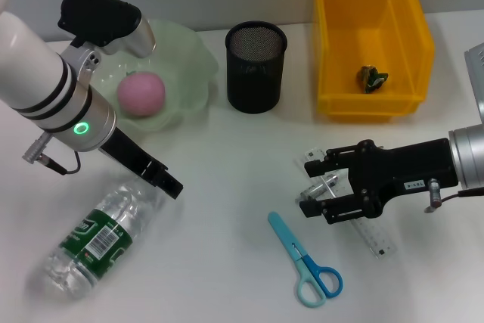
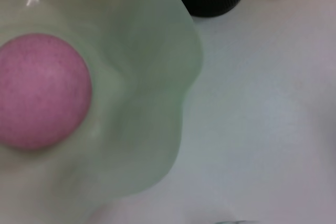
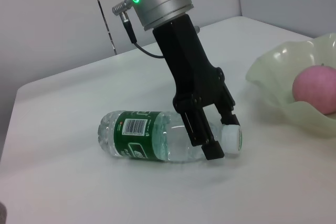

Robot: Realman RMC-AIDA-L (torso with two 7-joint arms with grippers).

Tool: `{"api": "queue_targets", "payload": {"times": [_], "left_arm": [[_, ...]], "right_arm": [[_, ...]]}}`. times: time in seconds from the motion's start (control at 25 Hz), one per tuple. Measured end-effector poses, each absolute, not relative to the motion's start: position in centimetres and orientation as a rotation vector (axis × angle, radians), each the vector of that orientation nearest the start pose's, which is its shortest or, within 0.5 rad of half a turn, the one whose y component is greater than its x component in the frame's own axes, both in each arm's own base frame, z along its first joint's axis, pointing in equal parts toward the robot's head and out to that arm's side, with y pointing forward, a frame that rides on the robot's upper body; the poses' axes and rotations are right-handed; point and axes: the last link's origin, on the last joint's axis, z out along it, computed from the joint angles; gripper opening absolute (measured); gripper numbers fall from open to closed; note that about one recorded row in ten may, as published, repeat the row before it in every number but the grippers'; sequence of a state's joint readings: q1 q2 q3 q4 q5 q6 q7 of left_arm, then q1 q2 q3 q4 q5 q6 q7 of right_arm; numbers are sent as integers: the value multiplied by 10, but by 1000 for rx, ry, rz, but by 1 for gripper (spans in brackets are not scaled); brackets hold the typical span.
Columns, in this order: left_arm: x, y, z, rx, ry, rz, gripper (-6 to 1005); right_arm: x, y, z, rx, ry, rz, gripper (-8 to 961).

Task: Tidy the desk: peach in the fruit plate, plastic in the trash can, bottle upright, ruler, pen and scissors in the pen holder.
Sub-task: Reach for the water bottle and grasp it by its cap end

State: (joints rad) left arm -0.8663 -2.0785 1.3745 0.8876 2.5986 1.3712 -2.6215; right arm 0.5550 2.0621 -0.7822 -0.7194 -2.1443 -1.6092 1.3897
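Note:
A clear bottle (image 1: 94,241) (image 3: 157,142) with a green label lies on its side at the front left. My left gripper (image 1: 168,181) (image 3: 219,139) is open, one finger on each side of the bottle's neck by the white cap (image 3: 231,137). The pink peach (image 1: 141,94) (image 2: 39,90) rests in the pale green fruit plate (image 1: 189,66) (image 2: 152,103). Crumpled plastic (image 1: 372,78) lies in the yellow trash can (image 1: 412,43). At the right, my right gripper (image 1: 311,187) is open over the end of the clear ruler (image 1: 376,238). Blue scissors (image 1: 306,262) lie in front. The clear pen lies on the ruler, between the fingers of my right gripper.
The black mesh pen holder (image 1: 256,67) stands upright between the plate and the yellow bin. Bare white tabletop (image 1: 227,187) stretches between the two arms and in front of the holder.

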Motion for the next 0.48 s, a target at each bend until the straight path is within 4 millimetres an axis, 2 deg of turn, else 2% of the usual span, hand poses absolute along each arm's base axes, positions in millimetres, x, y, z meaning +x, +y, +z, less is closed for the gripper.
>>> {"api": "queue_targets", "payload": {"times": [0.48], "left_arm": [[-176,393,-48,-2572,-1044,565,771]], "right_arm": [[260,324,-5,-2937,503,449,721]]}}
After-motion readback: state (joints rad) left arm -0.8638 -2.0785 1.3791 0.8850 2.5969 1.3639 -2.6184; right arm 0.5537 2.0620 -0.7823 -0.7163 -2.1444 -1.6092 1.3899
